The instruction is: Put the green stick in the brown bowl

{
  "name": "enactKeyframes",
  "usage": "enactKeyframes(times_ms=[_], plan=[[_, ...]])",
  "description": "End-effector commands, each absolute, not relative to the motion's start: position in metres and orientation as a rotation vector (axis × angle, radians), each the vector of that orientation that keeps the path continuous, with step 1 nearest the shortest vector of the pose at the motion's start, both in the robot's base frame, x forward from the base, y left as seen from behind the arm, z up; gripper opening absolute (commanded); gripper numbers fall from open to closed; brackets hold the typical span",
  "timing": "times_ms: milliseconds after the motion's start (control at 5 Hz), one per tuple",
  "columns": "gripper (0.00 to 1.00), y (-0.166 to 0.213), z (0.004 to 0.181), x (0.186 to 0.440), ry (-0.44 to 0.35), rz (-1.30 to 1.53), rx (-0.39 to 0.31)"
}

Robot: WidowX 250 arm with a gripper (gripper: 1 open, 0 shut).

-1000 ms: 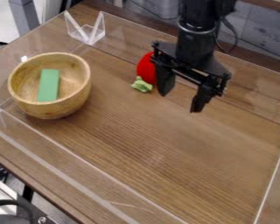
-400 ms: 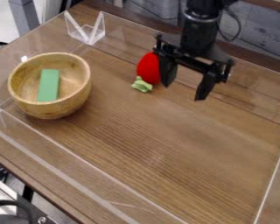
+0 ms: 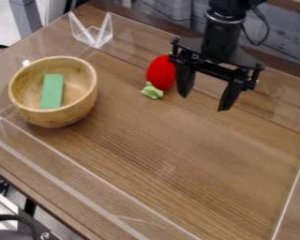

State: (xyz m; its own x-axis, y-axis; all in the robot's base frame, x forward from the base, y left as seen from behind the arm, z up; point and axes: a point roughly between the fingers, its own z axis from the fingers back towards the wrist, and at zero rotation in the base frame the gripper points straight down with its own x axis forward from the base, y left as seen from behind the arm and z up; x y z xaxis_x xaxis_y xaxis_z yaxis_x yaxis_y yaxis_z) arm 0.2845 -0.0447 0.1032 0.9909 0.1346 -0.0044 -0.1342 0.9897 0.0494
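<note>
The green stick [image 3: 52,91] lies flat inside the brown bowl [image 3: 22,108], which stands at the left of the wooden table. My gripper [image 3: 206,93] hangs over the table's right half, far from the bowl, fingers pointing down. It is open, with nothing between its black fingers [image 3: 225,97]. The left finger stands just right of a red strawberry-shaped toy.
A red strawberry toy [image 3: 160,71] with green leaves lies near the table's middle back. Clear acrylic walls [image 3: 90,34] border the wooden table [image 3: 178,178]. A dark cable and a grey panel sit behind the arm.
My gripper has moved up and slightly right, away from the table's middle, staying open. The stick and bowl have not moved.
</note>
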Motion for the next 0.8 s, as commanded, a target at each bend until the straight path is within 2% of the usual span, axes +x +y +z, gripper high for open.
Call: enactKeyframes(times_ms=[0,200,600], plan=[[1.00,-0.036,0.113,0.283,0.002,0.183,0.048],[1.00,-0.022,0.119,0.279,0.015,0.244,0.051],[1.00,0.065,0.134,0.264,-0.019,0.440,0.036]])
